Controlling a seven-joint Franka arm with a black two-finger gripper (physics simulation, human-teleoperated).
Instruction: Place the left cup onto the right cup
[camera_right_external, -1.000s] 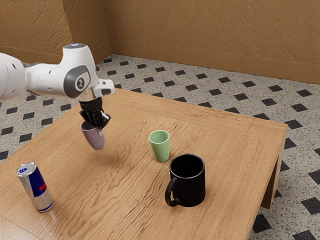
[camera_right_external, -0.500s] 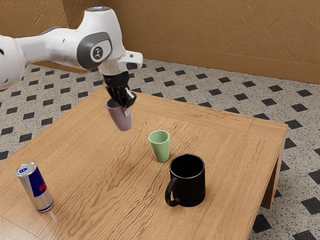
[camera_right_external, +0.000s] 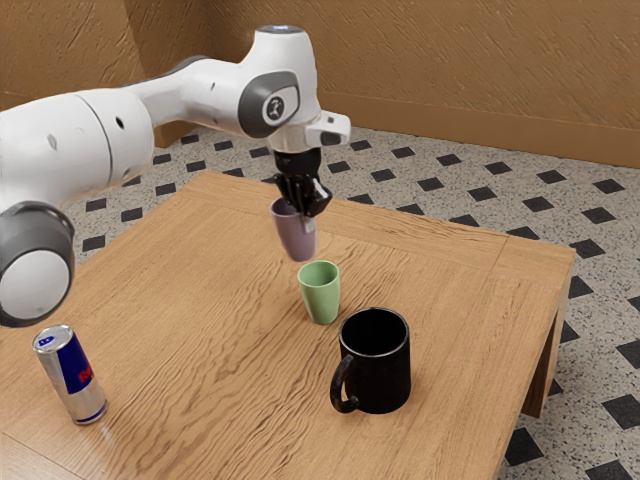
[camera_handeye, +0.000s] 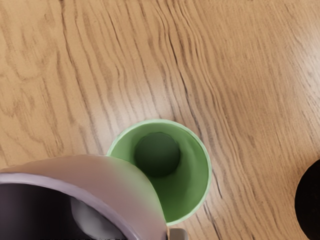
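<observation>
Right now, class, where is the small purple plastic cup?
In the exterior view, the small purple plastic cup hangs tilted in the black fingers above the wooden table, just to the upper left of the upright pale green cup.

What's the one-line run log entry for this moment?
gripper: shut on purple cup | purple cup: held tilted above table, near green cup | green cup: upright, empty | stacking: not yet done

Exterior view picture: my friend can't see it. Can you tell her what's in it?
The end effector of a white robot arm holds a tilted purple cup in the air just above a green cup on a wooden table. A black mug stands beside the green cup, and a drink can stands at the exterior view's left.
</observation>
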